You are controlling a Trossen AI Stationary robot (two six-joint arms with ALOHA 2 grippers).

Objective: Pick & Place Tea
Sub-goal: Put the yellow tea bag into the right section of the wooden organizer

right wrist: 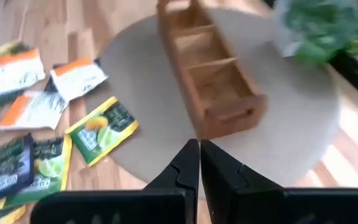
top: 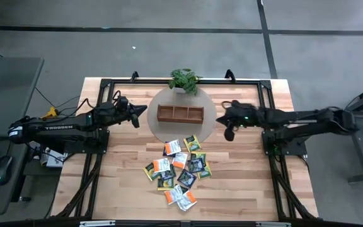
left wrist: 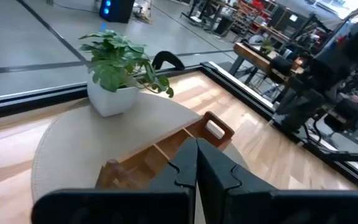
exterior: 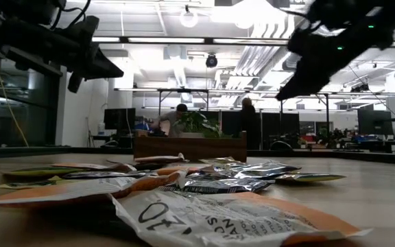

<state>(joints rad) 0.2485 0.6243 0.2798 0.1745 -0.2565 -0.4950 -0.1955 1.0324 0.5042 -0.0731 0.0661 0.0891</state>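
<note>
You're in an open-plan lab: grey concrete floor (top: pixel 169 57), strip lights (exterior: pixel 184 40) on an exposed ceiling, monitors (exterior: pixel 118 118) on benches behind the wooden table (top: pixel 244 189).

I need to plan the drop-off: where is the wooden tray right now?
In the high view, the wooden tray sits on the round mat, just in front of the potted plant.

Grey concrete floor (top: pixel 169 57) around the table, bright ceiling strip lights (exterior: pixel 163 40) overhead (office desks beyond).
</note>
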